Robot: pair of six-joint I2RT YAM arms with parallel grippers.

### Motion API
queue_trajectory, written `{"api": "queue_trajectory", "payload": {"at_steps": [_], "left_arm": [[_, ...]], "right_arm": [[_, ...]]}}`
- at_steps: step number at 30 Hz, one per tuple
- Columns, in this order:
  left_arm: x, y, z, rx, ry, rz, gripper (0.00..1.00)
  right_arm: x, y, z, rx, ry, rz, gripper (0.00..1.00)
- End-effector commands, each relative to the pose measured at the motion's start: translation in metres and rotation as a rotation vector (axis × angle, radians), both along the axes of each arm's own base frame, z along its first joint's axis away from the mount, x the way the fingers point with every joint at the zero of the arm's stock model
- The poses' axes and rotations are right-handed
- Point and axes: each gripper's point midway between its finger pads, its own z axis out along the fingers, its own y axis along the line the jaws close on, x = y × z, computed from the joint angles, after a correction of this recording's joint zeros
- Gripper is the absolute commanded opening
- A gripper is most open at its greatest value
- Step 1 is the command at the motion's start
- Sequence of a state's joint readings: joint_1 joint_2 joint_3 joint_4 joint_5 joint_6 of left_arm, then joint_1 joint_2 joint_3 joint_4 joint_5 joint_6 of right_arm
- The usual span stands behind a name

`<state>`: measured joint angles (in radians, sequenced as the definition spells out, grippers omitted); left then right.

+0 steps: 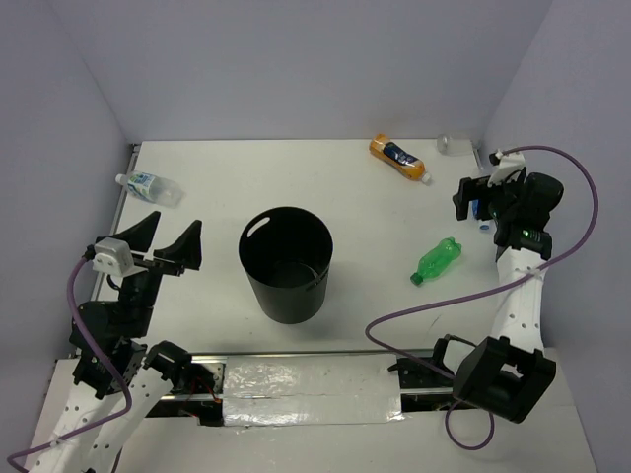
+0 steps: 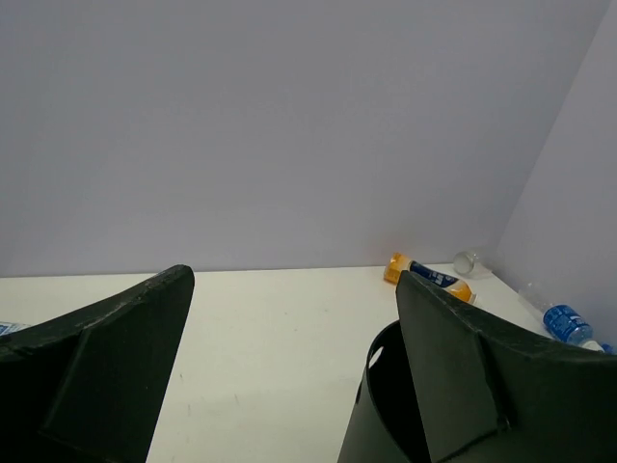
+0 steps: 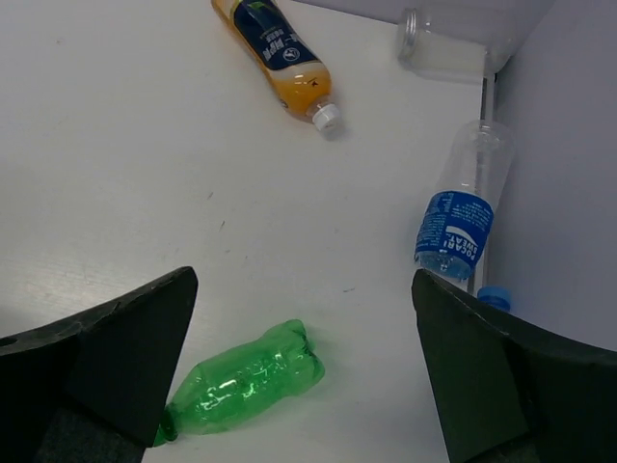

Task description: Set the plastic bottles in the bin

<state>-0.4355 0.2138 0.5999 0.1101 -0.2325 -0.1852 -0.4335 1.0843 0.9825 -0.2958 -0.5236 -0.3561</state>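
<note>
Bin point(image 1: 286, 264) stands upright on the table point(image 1: 217, 168). Six bottles lie on their sides on the table, all outside the bin.

- Green bottle point(image 3: 241, 381): right of bin, cap end toward the bin.
- Orange bottle point(image 3: 280, 58): far-right of bin, white cap, dark label.
- Clear bottle point(image 3: 443, 48): far-right corner, beyond the orange one, well apart from bin.
- Blue-label bottle point(image 3: 458, 217): right of bin, past the green one, along the right wall.
- Blue-capped bottle: next to the blue-label one, by the right wall.
- Teal-label bottle point(image 1: 150, 186): far-left of bin, near the left wall.

Left gripper point(image 1: 175, 223): just left of bin, jaws spread wide, holding nothing.

Right gripper point(image 3: 304, 278): right of bin, above the table by the green and blue-label bottles. Jaws spread wide, touching neither bottle, nothing held.
</note>
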Motion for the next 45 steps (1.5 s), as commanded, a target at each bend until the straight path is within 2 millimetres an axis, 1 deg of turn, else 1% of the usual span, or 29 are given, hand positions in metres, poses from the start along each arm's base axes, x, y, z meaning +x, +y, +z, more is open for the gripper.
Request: {"api": "queue_trajectory", "payload": {"at_steps": [1,4,5,6,7,9,10,11,12,14,16,18,19,21,22,23,25,30,31,33,34,36,37,38,39,41,43,44,45], "left_arm": [[-0.002,-0.002,0.009,-0.001,-0.033,-0.012,0.99],[-0.002,-0.003,0.008,0.001,-0.032,-0.016,0.99],[-0.002,-0.003,0.009,0.0,-0.034,-0.018,0.99],[-0.002,-0.003,0.009,0.0,-0.034,-0.018,0.99],[-0.002,-0.003,0.009,0.0,-0.034,-0.02,0.99],[-0.002,-0.004,0.009,0.001,-0.034,-0.021,0.99],[-0.003,-0.004,0.01,0.0,-0.036,-0.023,0.99],[-0.002,-0.004,0.009,0.001,-0.035,-0.025,0.99],[-0.003,-0.004,0.009,0.001,-0.036,-0.026,0.99],[-0.002,-0.005,0.008,0.002,-0.032,-0.029,0.99],[-0.001,-0.006,0.008,0.006,-0.027,-0.029,0.99],[0.0,-0.005,0.007,0.007,-0.025,-0.025,0.99],[0.0,-0.005,0.007,0.01,-0.024,-0.023,0.99],[0.002,-0.004,0.006,0.011,-0.02,-0.017,0.99],[0.003,-0.005,0.005,0.015,-0.014,-0.016,0.99],[0.003,-0.005,0.005,0.017,-0.013,-0.015,1.0],[0.004,-0.005,0.004,0.019,-0.007,-0.012,0.99],[0.006,-0.005,0.002,0.026,-0.001,-0.008,0.99],[0.006,-0.005,0.002,0.026,-0.001,-0.008,0.99],[0.007,-0.005,0.002,0.028,0.0,-0.007,1.0],[0.007,-0.005,0.001,0.03,0.003,-0.007,1.0],[0.008,-0.005,0.001,0.03,0.004,-0.005,0.99],[0.008,-0.005,0.001,0.031,0.005,-0.005,0.99],[0.009,-0.006,0.0,0.033,0.008,-0.007,0.99],[0.009,-0.006,-0.001,0.033,0.011,-0.007,0.99],[0.01,-0.008,-0.001,0.035,0.013,-0.014,0.99],[0.011,-0.008,-0.002,0.038,0.017,-0.016,0.99],[0.011,-0.009,-0.002,0.039,0.017,-0.017,1.0],[0.012,-0.009,-0.002,0.04,0.019,-0.017,1.0]], "right_arm": [[-0.001,0.003,0.004,-0.038,-0.053,0.045,1.0],[-0.008,0.012,-0.007,-0.07,-0.007,0.121,1.0],[-0.009,0.014,-0.013,-0.13,0.009,0.185,0.99],[-0.024,0.032,-0.029,-0.106,0.077,0.298,1.0],[-0.029,0.038,-0.029,-0.139,0.089,0.369,1.0],[-0.048,0.056,-0.052,-0.182,0.149,0.566,1.0],[-0.053,0.059,-0.054,-0.21,0.151,0.628,1.0],[-0.055,0.06,-0.064,-0.347,0.112,0.762,1.0],[-0.077,0.071,-0.079,-0.353,0.151,0.872,1.0],[-0.094,0.069,-0.106,-0.555,0.142,1.085,1.0],[-0.105,0.062,-0.126,-0.647,0.196,1.173,1.0],[-0.095,0.058,-0.139,-0.747,0.213,1.2,1.0],[-0.086,0.044,-0.145,-0.838,0.26,1.181,1.0],[-0.084,0.045,-0.162,-0.911,0.307,1.218,1.0],[-0.084,0.037,-0.172,-0.955,0.375,1.221,1.0],[-0.076,0.035,-0.176,-1.007,0.378,1.214,1.0],[-0.073,0.038,-0.192,-1.035,0.415,1.257,1.0],[-0.053,0.028,-0.212,-1.108,0.49,1.275,1.0],[-0.051,0.028,-0.222,-1.096,0.516,1.291,0.99],[-0.044,0.025,-0.227,-1.109,0.528,1.284,0.97],[-0.045,0.026,-0.236,-1.086,0.551,1.297,0.91],[-0.045,0.028,-0.24,-1.044,0.582,1.296,0.81],[-0.05,0.031,-0.24,-1.011,0.593,1.304,0.67],[-0.045,0.034,-0.233,-1.0,0.575,1.293,0.57],[-0.043,0.042,-0.225,-0.951,0.536,1.268,0.4],[-0.038,0.054,-0.199,-0.887,0.478,1.237,0.32],[-0.041,0.084,-0.162,-0.715,0.371,1.19,0.29],[-0.03,0.095,-0.131,-0.679,0.292,1.16,0.28],[-0.044,0.12,-0.105,-0.506,0.244,1.161,0.26]]}}
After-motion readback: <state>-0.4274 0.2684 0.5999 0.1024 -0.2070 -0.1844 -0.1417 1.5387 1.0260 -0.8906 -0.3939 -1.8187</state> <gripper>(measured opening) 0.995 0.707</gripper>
